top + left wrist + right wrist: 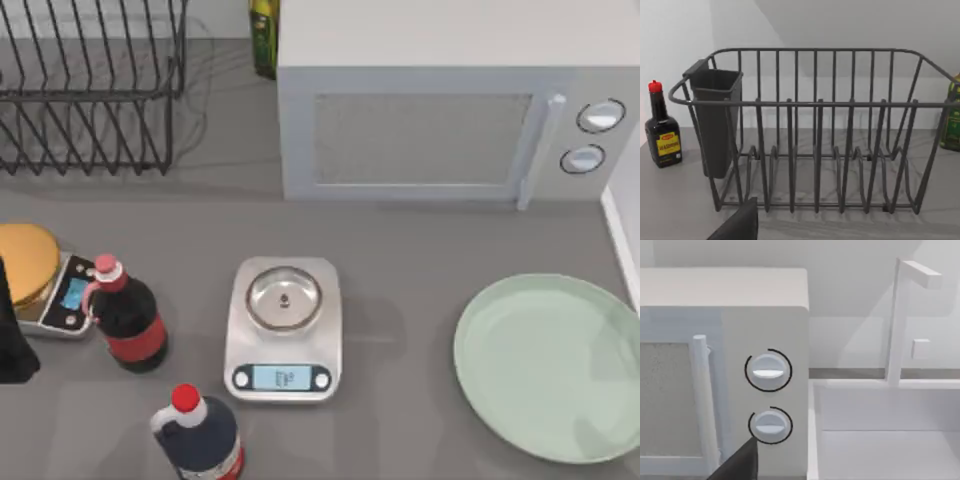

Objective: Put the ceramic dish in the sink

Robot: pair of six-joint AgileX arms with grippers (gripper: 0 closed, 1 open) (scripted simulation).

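— Well, starting at the left edge of the top view?

— Dark left hand [14, 335] there, just beside a golden-orange disc [26, 262] on a small scale [66, 300]. Apart or together: cannot tell. Black wire dish rack [90, 90] in the upper left.

— And moving toward the middle?

— Two dark bottles with red caps, one [127, 322] beside the small scale, the other [198, 436] at the bottom edge. Then a silver kitchen scale [283, 335] at centre. Above it, a white microwave [440, 130].

— Where is the ceramic dish?

— Lower right of the top view. Ceramic dish [550, 365] flat on the grey worktop [400, 260], untouched, well apart from the left hand, near the white rim of the sink [624, 240] at the right edge.

— Right hand?

— Right hand [738, 464] low in its wrist view, facing the microwave knobs, with the sink basin beside them. Again, cannot tell whether apart or together.
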